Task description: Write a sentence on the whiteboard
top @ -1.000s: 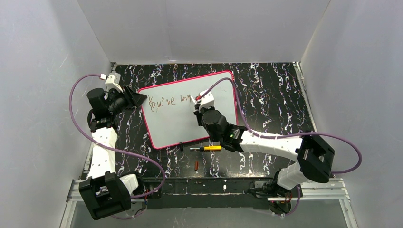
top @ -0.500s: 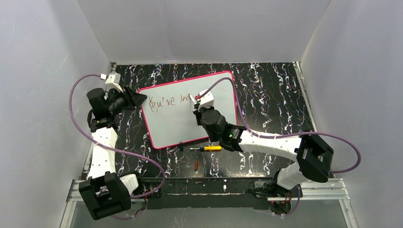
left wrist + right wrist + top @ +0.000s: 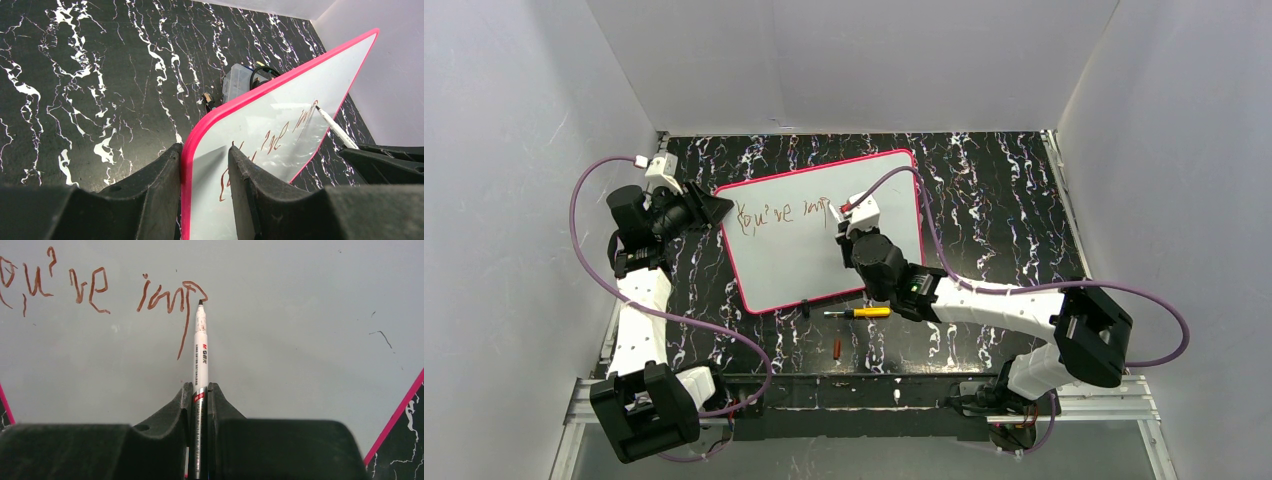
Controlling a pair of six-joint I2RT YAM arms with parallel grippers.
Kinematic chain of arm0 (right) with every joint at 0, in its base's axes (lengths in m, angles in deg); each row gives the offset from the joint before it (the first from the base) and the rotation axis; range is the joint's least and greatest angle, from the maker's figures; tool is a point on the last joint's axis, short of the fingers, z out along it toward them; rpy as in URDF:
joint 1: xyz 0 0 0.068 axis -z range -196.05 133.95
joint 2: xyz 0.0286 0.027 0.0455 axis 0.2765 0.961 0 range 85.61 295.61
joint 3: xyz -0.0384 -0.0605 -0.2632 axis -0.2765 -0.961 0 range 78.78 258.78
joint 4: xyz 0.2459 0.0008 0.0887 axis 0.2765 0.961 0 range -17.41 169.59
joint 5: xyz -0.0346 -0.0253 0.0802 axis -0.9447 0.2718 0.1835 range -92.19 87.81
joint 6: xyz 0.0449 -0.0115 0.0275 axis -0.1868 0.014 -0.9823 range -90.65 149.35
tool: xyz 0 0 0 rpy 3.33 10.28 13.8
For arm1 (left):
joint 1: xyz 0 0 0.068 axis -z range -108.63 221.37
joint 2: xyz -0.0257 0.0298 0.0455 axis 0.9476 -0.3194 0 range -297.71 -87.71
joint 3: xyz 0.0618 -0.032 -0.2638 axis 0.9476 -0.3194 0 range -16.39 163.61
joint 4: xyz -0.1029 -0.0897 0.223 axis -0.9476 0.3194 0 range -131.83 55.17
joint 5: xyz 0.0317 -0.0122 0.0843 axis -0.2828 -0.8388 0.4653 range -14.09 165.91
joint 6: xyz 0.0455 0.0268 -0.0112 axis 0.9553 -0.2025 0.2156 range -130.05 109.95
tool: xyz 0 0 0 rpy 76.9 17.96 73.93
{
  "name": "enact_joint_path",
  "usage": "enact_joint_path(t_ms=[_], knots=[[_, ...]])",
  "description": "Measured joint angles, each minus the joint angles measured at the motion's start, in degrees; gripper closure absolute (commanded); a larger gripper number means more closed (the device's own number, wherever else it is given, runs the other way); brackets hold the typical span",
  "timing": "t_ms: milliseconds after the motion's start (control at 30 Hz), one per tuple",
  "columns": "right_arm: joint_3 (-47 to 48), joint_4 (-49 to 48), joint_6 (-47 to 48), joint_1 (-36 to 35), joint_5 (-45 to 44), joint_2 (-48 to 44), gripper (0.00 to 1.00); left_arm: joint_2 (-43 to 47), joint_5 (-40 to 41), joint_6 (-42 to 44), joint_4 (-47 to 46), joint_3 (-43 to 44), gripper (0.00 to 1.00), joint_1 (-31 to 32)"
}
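The whiteboard [image 3: 794, 262], white with a pink-red rim, lies tilted on the black marble table. My left gripper [image 3: 714, 208] is shut on its far-left corner, one finger behind the rim [image 3: 186, 165] and one on the white face. Brown lettering, the sentence [image 3: 779, 212], reads "You've imp" [image 3: 95, 287]. My right gripper [image 3: 200, 387] is shut on a white marker [image 3: 200, 345]. The marker's tip touches the board at the loop of the last letter. From the left wrist the marker [image 3: 335, 127] shows slanting onto the board [image 3: 280, 100].
A yellow-and-black screwdriver [image 3: 859, 312] lies just below the board's lower rim, beside a small black clip [image 3: 805, 306]. A small red cap [image 3: 838, 348] lies nearer the arm bases. A small clear box [image 3: 235, 82] peeks from behind the board's far rim. White walls enclose the table.
My right gripper has shifted slightly right with the marker, and the last letter of the writing has grown. The left gripper and the board have not moved.
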Motion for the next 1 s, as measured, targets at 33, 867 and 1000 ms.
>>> enact_joint_path(t_ms=[33,867,1000], knots=[[0.0,0.0,-0.02,-0.02,0.48,0.0,0.99,0.0,0.0,0.0,0.0,0.0,0.64,0.0],[-3.32,-0.85,2.05,-0.44,-0.92,-3.65,0.99,0.0,0.0,0.0,0.0,0.0,0.64,0.0],[-3.28,-1.81,2.86,-0.39,-1.36,-3.1,0.99,0.0,0.0,0.0,0.0,0.0,0.64,0.0]])
